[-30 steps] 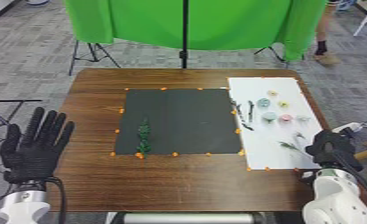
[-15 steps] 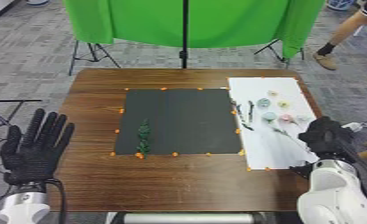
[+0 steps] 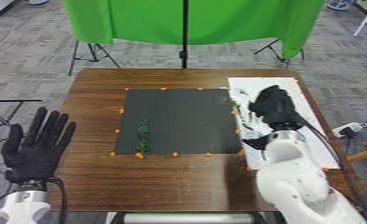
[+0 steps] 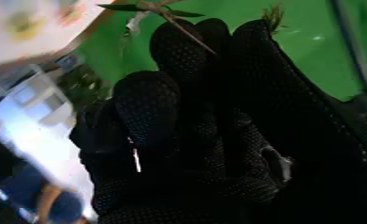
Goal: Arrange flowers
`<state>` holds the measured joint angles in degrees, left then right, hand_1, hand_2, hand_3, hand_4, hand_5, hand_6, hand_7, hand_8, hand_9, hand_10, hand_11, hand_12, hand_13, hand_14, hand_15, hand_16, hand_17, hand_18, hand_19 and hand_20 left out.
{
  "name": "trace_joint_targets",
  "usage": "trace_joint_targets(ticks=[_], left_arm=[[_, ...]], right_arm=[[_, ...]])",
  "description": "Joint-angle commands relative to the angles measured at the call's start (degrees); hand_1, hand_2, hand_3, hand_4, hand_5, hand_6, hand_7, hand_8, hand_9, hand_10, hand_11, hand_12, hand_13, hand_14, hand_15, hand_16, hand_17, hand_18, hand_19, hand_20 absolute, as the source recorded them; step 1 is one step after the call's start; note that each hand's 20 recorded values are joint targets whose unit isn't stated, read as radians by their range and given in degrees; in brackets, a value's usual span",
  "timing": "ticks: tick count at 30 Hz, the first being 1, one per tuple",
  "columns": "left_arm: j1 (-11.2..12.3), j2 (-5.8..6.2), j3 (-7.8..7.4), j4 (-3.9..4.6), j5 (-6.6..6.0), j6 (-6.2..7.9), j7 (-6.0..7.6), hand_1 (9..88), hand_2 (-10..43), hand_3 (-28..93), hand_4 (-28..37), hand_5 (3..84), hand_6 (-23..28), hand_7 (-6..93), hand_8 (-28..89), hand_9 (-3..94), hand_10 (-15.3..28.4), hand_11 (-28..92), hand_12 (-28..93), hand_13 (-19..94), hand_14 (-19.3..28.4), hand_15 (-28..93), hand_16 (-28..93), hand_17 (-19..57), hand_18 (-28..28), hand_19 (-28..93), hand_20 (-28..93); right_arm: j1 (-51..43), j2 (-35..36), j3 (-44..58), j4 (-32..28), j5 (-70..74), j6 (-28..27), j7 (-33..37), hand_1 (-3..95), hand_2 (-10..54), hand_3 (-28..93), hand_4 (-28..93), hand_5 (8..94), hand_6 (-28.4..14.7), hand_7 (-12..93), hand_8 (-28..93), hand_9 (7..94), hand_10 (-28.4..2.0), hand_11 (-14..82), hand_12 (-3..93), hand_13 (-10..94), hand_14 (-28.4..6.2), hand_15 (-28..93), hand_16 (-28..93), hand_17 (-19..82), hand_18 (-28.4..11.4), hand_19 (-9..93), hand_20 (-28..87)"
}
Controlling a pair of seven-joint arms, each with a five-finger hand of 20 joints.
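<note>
In wrist view, leafy stem in right hand

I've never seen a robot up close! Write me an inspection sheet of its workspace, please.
Surface: brown table with a dark mat and, to its right, a white sheet.
Job's things: green sprig on the mat; blurred yellow bloom on the sheet; leafy stem at the right hand, whether held I can't tell.
Clutter: orange bits along the mat's edges.
Hands: left hand open at the table's left edge; right over the sheet.
Cables: dark cable by the left wrist.
Surroundings: green cloth beyond the table, grey floor.
</note>
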<state>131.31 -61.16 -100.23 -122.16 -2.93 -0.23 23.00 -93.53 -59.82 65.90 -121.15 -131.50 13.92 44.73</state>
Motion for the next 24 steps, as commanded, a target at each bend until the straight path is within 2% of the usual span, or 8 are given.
trace_joint_targets(ticks=[1, 6, 11, 13, 15, 24], left_arm=[[-2.40, 1.42, 1.78, 0.90, -0.17, 1.47, -1.20, 27.9, 12.1, 74, -28.3, 42.7, 8.7, 6.6, -8, 38.9, 15.3, 13, 9, 28, 13.5, 21, -6, -5.1, 11.3, 27, 10], [-3.82, 2.25, 2.78, 1.32, -0.17, 1.74, -1.37, 27.9, 12.2, 74, -28.3, 42.7, 8.8, 6.4, -8, 38.8, 15.3, 13, 9, 28, 13.5, 21, -6, -5.0, 11.3, 27, 10], [-4.74, 2.87, 3.40, 1.59, -0.34, 2.26, -2.02, 27.9, 12.1, 74, -28.3, 42.7, 8.8, 6.3, -8, 38.9, 15.4, 13, 9, 28, 13.5, 21, -6, -5.0, 11.3, 27, 10], [-5.11, 3.09, 3.53, 1.64, -0.27, 2.23, -2.88, 27.9, 12.1, 74, -28.3, 42.7, 8.8, 6.3, -8, 38.9, 15.3, 13, 9, 28, 13.5, 21, -6, -5.0, 11.3, 27, 10], [-5.53, 3.30, 3.70, 1.80, -0.25, 2.15, -3.14, 27.9, 12.1, 74, -28.3, 42.7, 8.8, 6.4, -8, 38.9, 15.3, 13, 9, 28, 13.5, 21, -6, -5.1, 11.3, 27, 10], [-6.42, 3.23, 4.39, 2.40, -0.36, 2.17, -4.30, 27.9, 12.1, 74, -28.3, 42.7, 8.7, 6.5, -8, 38.9, 15.4, 13, 9, 28, 13.5, 21, -6, -5.0, 11.2, 27, 10]], right_arm=[[9.81, -11.08, -9.65, 5.73, 1.12, -1.55, -1.95, 51.4, -9.5, 80, -24, 71.9, -3.2, 52, 9, 80.3, -13.8, 29.8, 44.6, 70, -13.7, 75, 26, 40, -25.7, 93, 45], [12.37, -15.43, -13.00, 10.12, 1.31, -2.54, -3.23, 51.5, -9.5, 80, -24, 72.2, -3.4, 52, 9, 80.4, -13.8, 30.1, 44.6, 71, -13.7, 75, 26, 41, -25.8, 93, 45], [13.16, -18.75, -16.24, 14.24, -1.43, -5.38, -1.62, 51.4, -9.5, 80, -24, 72.3, -3.5, 51, 10, 80.5, -13.9, 30.2, 44.5, 71, -13.8, 75, 26, 41, -26.0, 93, 46], [12.49, -19.50, -17.00, 14.96, -2.39, -8.15, -0.28, 51.4, -9.5, 80, -24, 72.3, -3.4, 51, 10, 80.6, -14.0, 30.2, 44.4, 71, -14.0, 75, 26, 42, -26.3, 93, 46], [11.75, -19.94, -17.35, 15.35, -2.65, -10.74, -0.31, 51.5, -9.5, 80, -24, 72.2, -3.4, 51, 11, 80.5, -14.4, 30.2, 44.5, 71, -14.2, 75, 27, 42, -26.5, 93, 47], [9.51, -20.75, -18.78, 16.93, -7.68, -14.79, 0.54, 50.9, -9.5, 79, -22, 70.8, -3.8, 52, 12, 78.7, -15.5, 33.0, 43.2, 70, -15.2, 76, 27, 41, -27.1, 93, 52]])
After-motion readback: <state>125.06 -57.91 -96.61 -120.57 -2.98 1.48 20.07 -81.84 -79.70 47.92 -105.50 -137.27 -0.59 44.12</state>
